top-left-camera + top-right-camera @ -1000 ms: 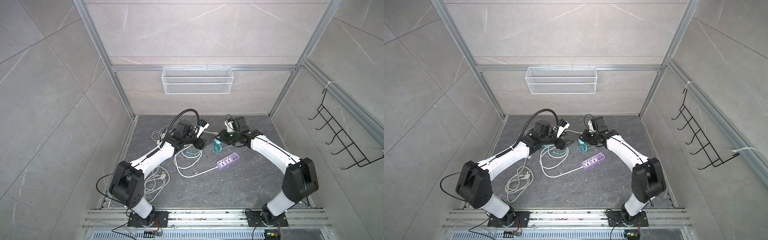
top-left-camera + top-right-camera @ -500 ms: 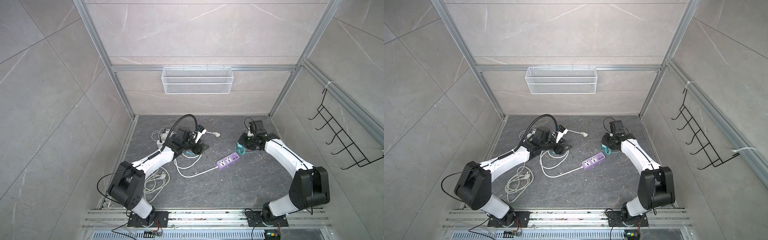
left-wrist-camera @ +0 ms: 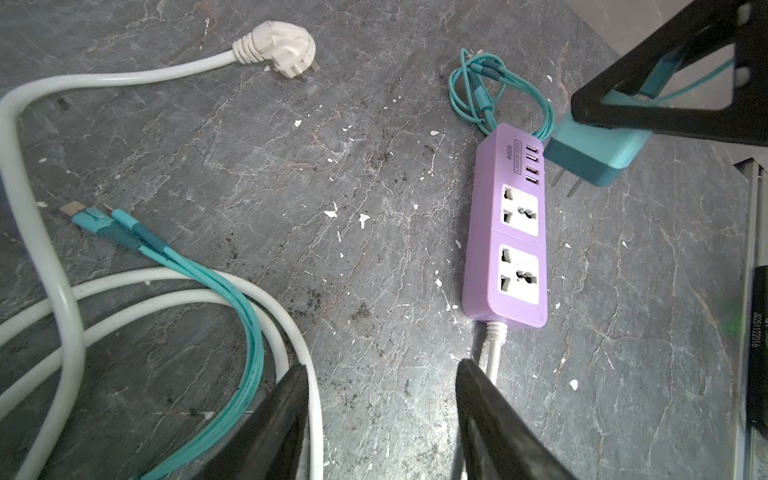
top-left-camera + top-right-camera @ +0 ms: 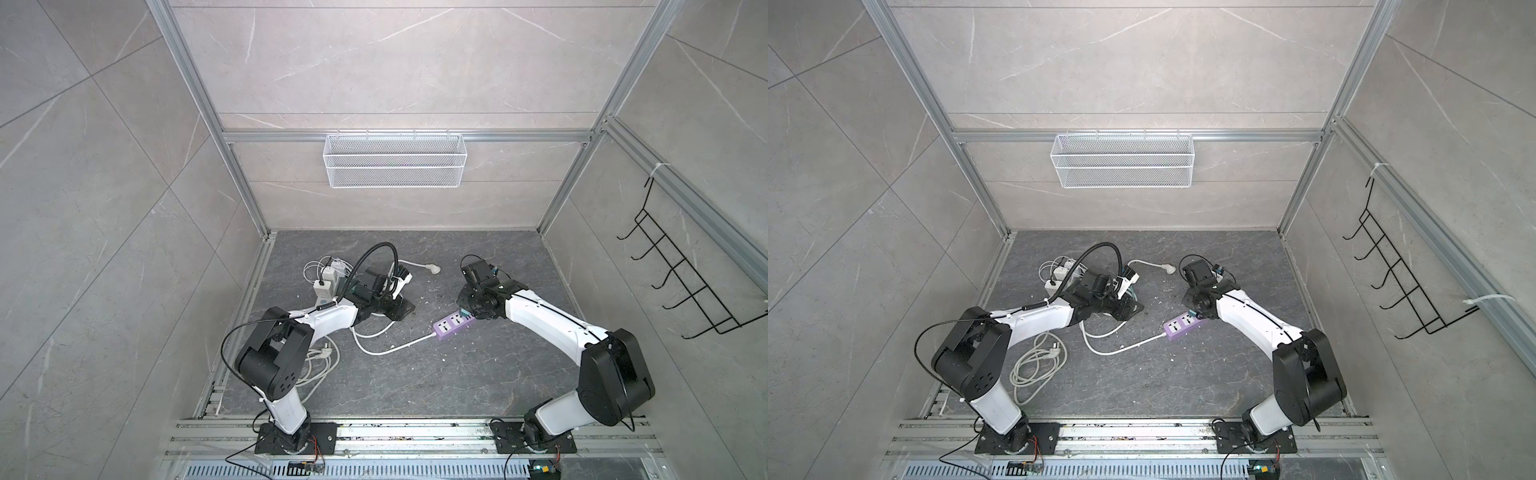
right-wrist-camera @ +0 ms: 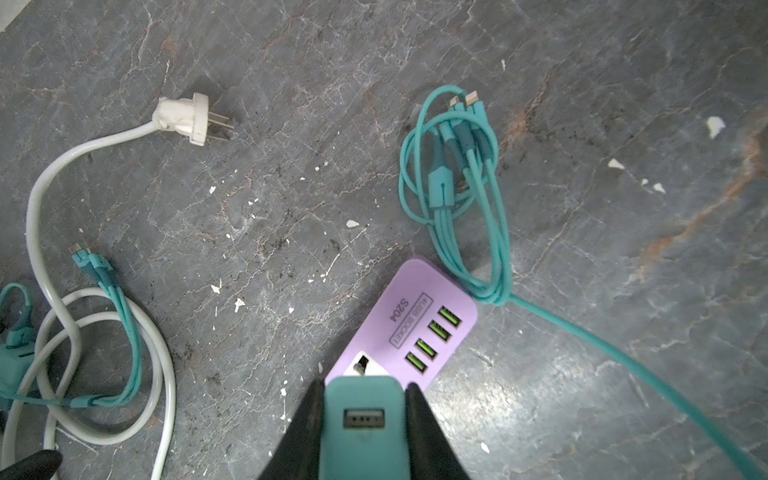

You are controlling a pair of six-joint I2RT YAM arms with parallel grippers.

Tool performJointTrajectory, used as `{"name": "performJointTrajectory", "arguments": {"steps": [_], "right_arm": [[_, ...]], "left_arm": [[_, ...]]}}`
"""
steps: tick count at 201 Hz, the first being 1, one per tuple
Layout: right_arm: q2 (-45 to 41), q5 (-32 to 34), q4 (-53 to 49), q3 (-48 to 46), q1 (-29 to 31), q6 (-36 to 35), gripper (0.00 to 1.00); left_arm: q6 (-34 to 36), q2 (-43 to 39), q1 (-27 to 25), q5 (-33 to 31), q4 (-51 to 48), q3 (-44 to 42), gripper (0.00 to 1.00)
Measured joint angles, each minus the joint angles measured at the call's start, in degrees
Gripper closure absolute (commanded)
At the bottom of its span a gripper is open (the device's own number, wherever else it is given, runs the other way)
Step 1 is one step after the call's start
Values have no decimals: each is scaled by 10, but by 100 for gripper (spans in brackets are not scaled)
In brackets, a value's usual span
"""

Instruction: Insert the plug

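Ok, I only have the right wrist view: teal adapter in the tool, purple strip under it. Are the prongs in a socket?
Observer: No. The left wrist view shows the teal adapter with its two prongs bare in the air, clear of the purple strip.
Operator: Is the left tool holding anything?
Observer: Nothing; the left tool is open and empty.
Operator: Both sockets free?
Observer: Yes, both sockets are empty.

"S204", perhaps "4USB SOCKET": power strip (image 5: 419,284)
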Motion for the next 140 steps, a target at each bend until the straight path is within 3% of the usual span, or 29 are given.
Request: {"name": "performJointTrajectory", "arguments": {"steps": [80,140], "right_arm": [[2,157,-38,-5,104,143,100],[76,240,-87,69,141,214,100]], "left_arm": [[-5,-57,0,-16,17,-48,43],[-3,-82,0,-54,2,-48,43]]}}
